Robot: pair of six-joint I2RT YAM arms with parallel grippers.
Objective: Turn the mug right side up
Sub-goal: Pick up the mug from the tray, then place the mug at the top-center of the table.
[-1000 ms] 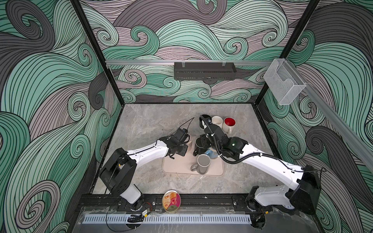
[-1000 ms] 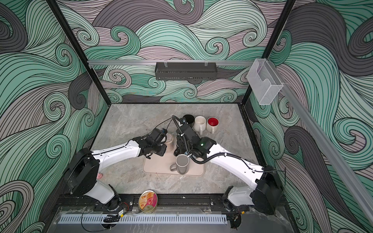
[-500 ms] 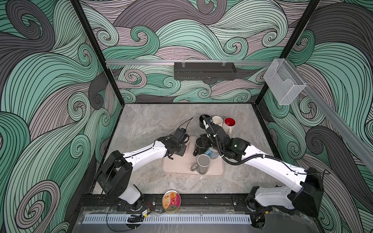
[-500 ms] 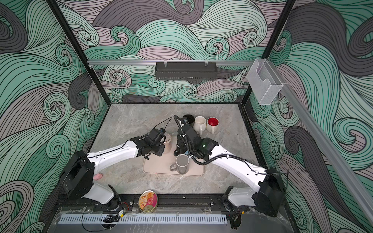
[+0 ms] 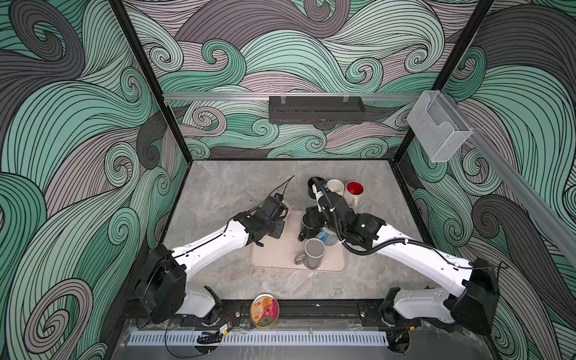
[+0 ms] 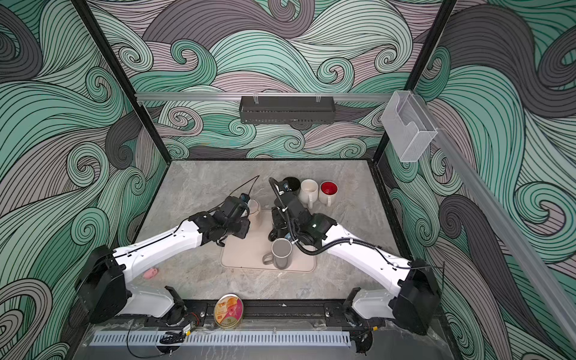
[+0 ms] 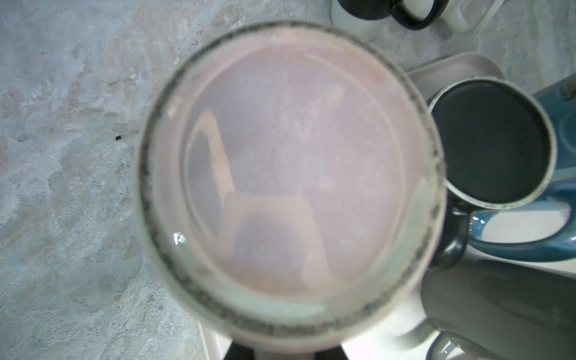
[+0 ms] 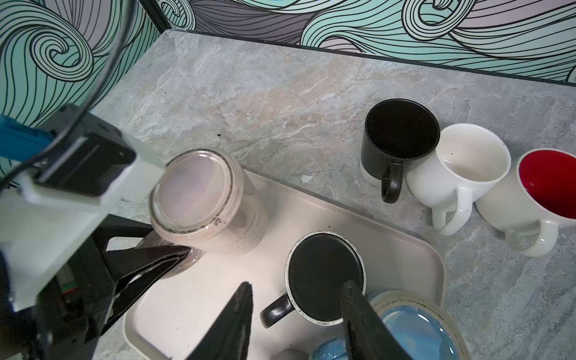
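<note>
- The left arm has swung a little at its shoulder. The left gripper (image 8: 184, 252) still pinches tight on the handle of the pink mug (image 8: 205, 199).
- The pink mug has hardly moved. It hangs tipped at the far left corner of the tray (image 8: 399, 249). Its bottom still faces up, so I think the flip is only starting.
- I cannot tell if its rim touches the tray.
- The right gripper (image 8: 297, 285) has barely moved. Its jaws stand partly apart above the upside-down black mug (image 8: 324, 274) and hold nothing.
- The row of three mugs (image 5: 336, 187) at the back already stands the right way up.
</note>
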